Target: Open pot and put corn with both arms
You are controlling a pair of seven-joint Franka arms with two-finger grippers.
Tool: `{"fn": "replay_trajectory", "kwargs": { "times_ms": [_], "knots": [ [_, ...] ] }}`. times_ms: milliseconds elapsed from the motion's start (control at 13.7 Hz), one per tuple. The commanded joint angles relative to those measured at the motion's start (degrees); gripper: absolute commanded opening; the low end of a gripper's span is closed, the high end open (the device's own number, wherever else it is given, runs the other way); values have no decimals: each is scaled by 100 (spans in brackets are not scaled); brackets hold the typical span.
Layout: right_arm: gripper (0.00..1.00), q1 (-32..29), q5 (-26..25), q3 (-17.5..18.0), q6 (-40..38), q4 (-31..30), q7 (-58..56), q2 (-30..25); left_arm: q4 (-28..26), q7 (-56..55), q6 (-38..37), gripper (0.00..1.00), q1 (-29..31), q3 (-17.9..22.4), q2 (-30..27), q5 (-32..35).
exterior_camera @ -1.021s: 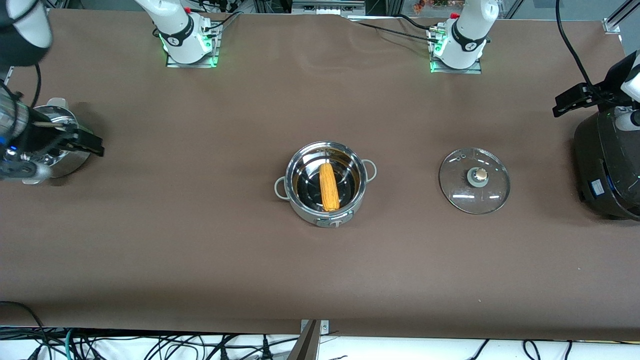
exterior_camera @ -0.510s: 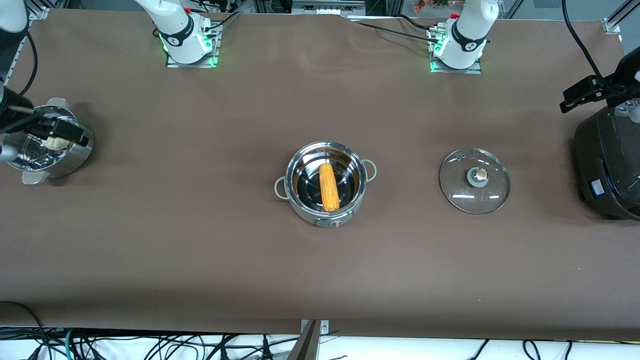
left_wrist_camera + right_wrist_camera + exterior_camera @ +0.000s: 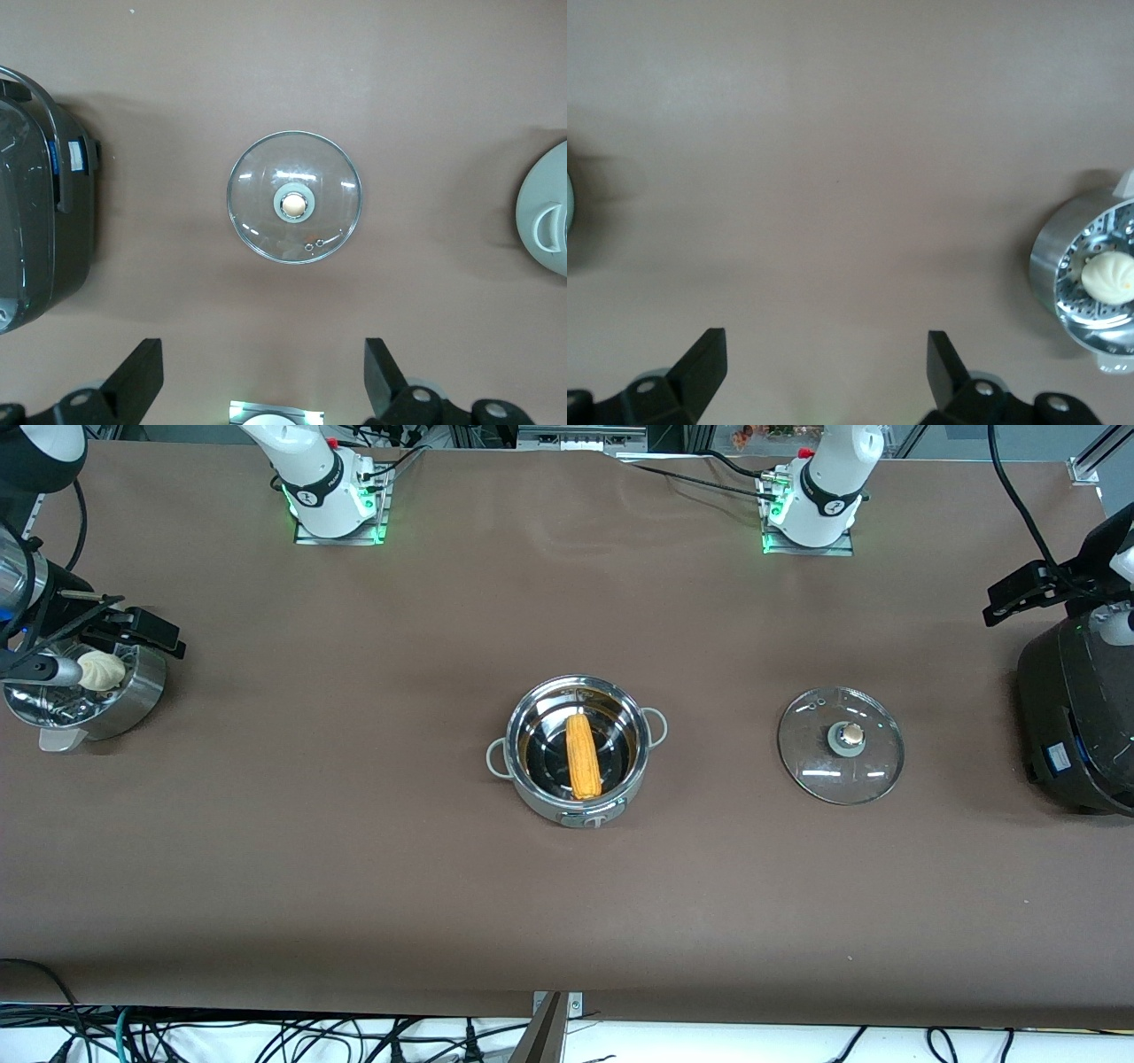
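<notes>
The steel pot [image 3: 576, 748] stands open at the table's middle with the yellow-orange corn [image 3: 581, 755] lying inside it. Its glass lid [image 3: 840, 744] with the tan knob [image 3: 851, 733] lies flat on the table beside the pot, toward the left arm's end. The left wrist view shows the lid [image 3: 294, 197] and the pot's edge [image 3: 542, 221]. My left gripper [image 3: 1019, 593] is open and empty, up in the air by the black cooker; it shows open in its wrist view [image 3: 261, 376]. My right gripper [image 3: 133, 631] is open and empty over the table beside the steamer pot; it shows open in its wrist view [image 3: 824, 372].
A perforated steamer pot [image 3: 133, 691] holding a pale bun [image 3: 104, 670] stands at the right arm's end. It also shows in the right wrist view [image 3: 1050, 266]. A big black cooker [image 3: 1076, 717] stands at the left arm's end. It also shows in the left wrist view [image 3: 35, 221].
My right gripper has moved from over the steamer pot toward the robots' side, uncovering the bun. My left gripper has shifted slightly by the cooker. Pot, corn and lid have not moved.
</notes>
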Motion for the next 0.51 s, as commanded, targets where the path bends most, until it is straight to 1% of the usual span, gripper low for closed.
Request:
{"fn": "replay_trajectory", "kwargs": {
  "times_ms": [0, 292, 438],
  "knots": [
    [100, -48, -99, 0, -57, 165, -314, 153, 169, 6, -137, 100, -5, -20, 58, 54],
    [100, -101, -135, 0, -40, 200, -717, 223, 169, -21, -137, 100, -5, -20, 58, 54],
    [100, -128, -205, 0, -22, 218, -727, 232, 169, -29, -154, 100, 4, -11, 58, 54]
  ]
}}
